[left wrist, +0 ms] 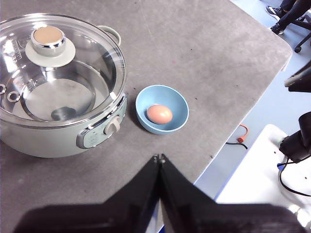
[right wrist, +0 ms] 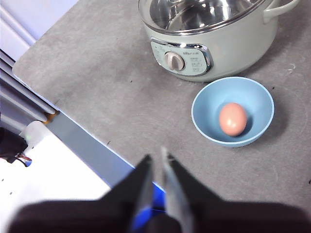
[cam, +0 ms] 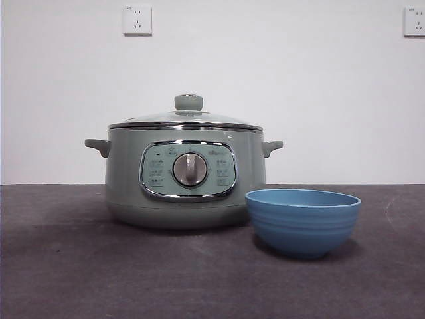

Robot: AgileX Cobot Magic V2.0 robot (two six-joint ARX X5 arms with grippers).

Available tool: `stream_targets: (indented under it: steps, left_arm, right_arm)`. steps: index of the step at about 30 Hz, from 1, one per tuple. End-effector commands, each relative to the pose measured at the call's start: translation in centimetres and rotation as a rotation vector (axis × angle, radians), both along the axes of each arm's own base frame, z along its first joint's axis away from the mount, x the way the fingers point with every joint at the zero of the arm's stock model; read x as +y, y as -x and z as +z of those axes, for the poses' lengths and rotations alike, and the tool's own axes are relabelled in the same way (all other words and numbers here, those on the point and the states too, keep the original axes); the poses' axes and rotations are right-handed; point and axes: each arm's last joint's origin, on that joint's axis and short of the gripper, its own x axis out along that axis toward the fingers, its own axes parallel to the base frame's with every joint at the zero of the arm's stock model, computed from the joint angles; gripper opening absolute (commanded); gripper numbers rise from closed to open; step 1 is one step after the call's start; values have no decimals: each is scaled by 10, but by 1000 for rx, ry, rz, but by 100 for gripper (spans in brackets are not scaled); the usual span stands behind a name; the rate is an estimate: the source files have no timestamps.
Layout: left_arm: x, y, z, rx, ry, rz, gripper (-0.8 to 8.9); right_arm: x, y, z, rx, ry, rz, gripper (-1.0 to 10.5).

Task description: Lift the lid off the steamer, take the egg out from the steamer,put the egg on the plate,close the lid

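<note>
Your left gripper (left wrist: 159,158) hangs above the desk (left wrist: 204,53) edge with its jaws pressed together, gripping nothing. Your right gripper (right wrist: 156,158) waits over the desk's near edge, jaws a narrow slit apart and empty. You can see the lid (cam: 186,118) seated on the steamer (cam: 126,179), knob up. Just beside the steamer's dial side stands the blue bowl (right wrist: 260,104), and the egg (right wrist: 232,118) lies inside it. Through the glass, the steamer's steel pan shows no egg.
</note>
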Motion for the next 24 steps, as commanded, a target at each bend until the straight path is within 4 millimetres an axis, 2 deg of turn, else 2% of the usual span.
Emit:
stream_targets:
  steps: [1,19,24]
  left_arm:
    - [0,-1,-2,5,-2,-1,-4]
    - [0,-1,-2,0,-1,0,-3]
    - [1,-4,3,-99,-23,7,-3]
  right_arm:
    - [1,-1,-2,6,-2,-1,0]
    - [1,-1,-2,5,-1,-3,0]
    - [0,-1,-2,5,-1,-3,0]
